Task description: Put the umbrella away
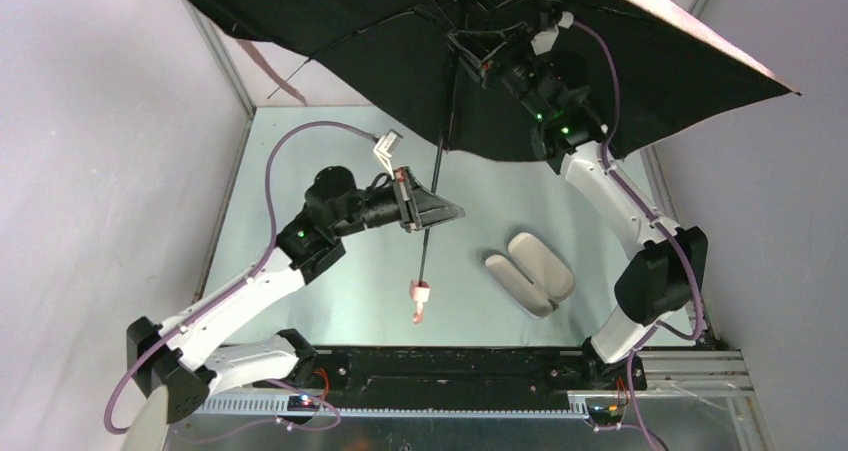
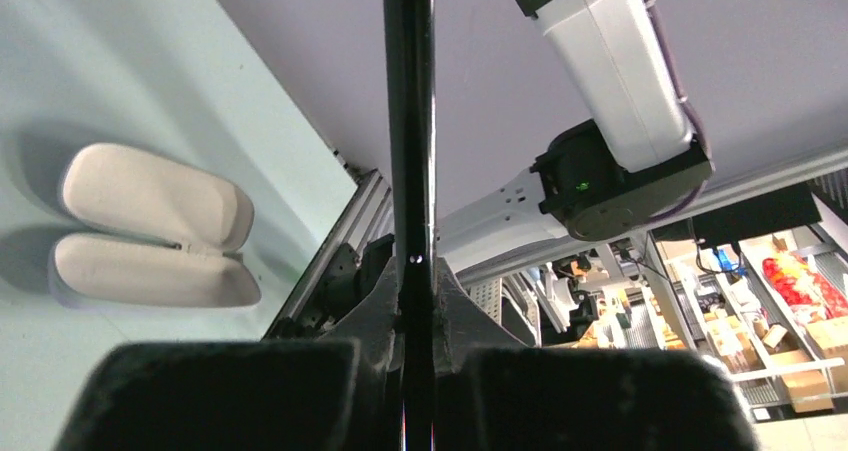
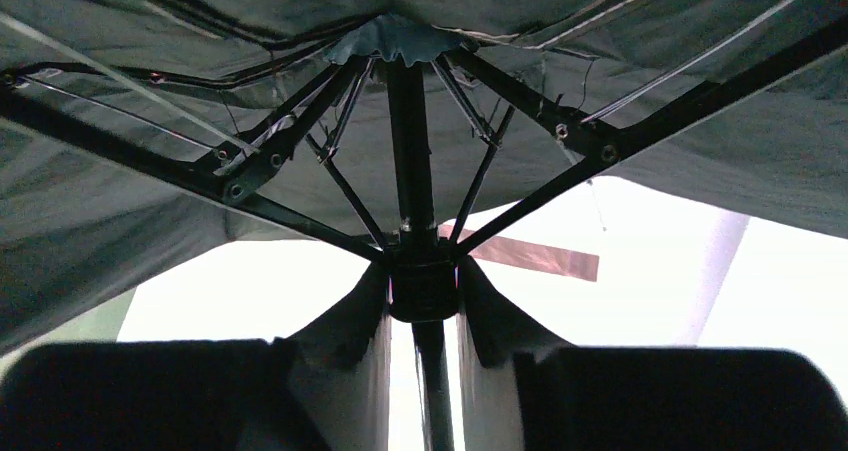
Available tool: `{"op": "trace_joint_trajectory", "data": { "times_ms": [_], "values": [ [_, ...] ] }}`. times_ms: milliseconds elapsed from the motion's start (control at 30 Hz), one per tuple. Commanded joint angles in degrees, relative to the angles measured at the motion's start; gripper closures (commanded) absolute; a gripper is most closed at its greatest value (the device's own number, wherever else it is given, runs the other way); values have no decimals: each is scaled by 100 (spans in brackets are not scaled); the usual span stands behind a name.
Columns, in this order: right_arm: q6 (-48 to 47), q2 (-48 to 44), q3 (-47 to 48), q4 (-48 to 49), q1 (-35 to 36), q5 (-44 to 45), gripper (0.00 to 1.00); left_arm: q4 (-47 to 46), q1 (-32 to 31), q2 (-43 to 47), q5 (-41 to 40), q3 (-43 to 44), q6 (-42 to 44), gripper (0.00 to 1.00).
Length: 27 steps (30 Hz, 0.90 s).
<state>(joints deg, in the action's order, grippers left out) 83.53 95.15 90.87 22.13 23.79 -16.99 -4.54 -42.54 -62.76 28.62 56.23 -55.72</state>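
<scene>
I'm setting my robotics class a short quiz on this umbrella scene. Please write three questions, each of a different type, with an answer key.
1. True or false: the umbrella is folded shut.
2. The left tool is clamped on the umbrella's: A canopy edge, B shaft, C strap end.
3. In a few words: where is the pale case, and is it open or closed?
Key: 1 false, the canopy is spread open. 2 B. 3 On the table, lying open.
</scene>
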Motion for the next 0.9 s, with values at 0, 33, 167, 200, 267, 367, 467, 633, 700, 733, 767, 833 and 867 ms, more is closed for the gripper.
{"op": "trace_joint_trajectory", "data": {
  "times_ms": [0,33,167,200,267,367,467,633,700,733,767,833,867],
  "values": [
    [-401,-83,463,93,221,-1092,100,-1619,457,463,-423,-245,159,100],
    [-255,-58,372,179,240,-1195,100,-1539,554,456,-354,-187,154,100],
    [70,-291,-44,-243,222,-1546,100,-1620,1297,413,-4,121,-60,100],
    [-152,-472,-147,-703,290,-1465,100,-1721,1511,352,79,228,-199,100],
    [-627,-662,-219,-1463,456,-1303,100,-1805,1699,202,242,502,-265,100],
    [-887,-744,-465,-1928,713,-1244,100,-1710,1727,17,265,856,-172,100],
    [-843,-837,-959,-1809,1035,-1154,100,-1993,1718,-149,254,994,-370,100],
    [-994,-742,-992,-2156,1234,-1462,100,-1978,1598,-122,184,874,-292,100],
    [-1042,-701,-1008,-2541,1354,-1605,100,-1840,1544,-52,66,817,-103,100],
    [-1054,-701,-1031,-2570,1399,-1627,100,-1660,1515,-26,-56,797,-8,100],
    [-1046,-696,-1061,-2654,1483,-1650,100,-1561,1478,-1,-119,795,192,100],
    [-985,-677,-1099,-2626,1586,-1705,100,-1178,1422,23,-323,819,449,100],
    [-947,-662,-1103,-2657,1603,-1739,100,-1099,1410,25,-439,784,488,100]
  ]
}}
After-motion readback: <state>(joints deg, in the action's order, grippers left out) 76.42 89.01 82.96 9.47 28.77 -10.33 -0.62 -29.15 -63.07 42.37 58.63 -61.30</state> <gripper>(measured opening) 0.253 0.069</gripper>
